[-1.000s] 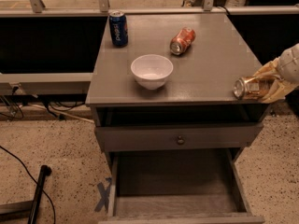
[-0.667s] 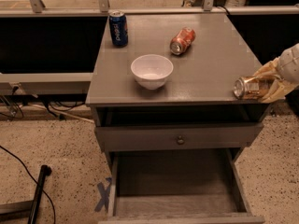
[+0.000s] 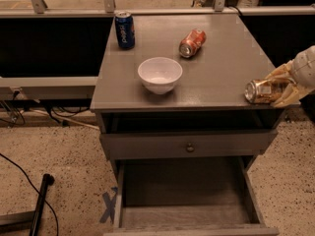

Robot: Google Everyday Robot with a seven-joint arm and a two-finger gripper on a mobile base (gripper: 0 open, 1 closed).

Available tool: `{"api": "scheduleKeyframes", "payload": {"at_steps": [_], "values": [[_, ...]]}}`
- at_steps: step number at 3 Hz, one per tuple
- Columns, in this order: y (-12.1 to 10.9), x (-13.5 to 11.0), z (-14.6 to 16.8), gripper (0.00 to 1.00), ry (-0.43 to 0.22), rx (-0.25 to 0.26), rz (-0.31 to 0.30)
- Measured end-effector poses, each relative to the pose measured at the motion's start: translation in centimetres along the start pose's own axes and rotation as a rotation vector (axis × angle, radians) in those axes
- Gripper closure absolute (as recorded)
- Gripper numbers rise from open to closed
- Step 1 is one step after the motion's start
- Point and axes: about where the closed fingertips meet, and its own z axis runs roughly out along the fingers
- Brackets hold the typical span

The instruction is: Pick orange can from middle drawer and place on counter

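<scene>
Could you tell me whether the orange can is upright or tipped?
Tipped: orange can lies sideways, silvery end leftward, in the opening gripper at the counter edge.

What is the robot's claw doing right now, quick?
The gripper, at the counter's right edge: opening around the orange can, which lies on its side.

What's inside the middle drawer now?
Only a bare grey floor shows in the middle drawer; its rear is in shadow. The gripper is releasing the orange can, on its side, at the right edge of the counter.
</scene>
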Motion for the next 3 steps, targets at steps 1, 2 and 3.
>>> {"api": "scheduleKeyframes", "payload": {"at_steps": [1, 2, 3], "values": [[-0.01, -0.03, 0.24, 0.14, -0.002, -0.002, 0.0], [0.0, -0.03, 0.27, 0.0, -0.003, -0.003, 0.0], [0.04, 0.02, 0.19, 0.0, -0.005, 0.001, 0.001]]}}
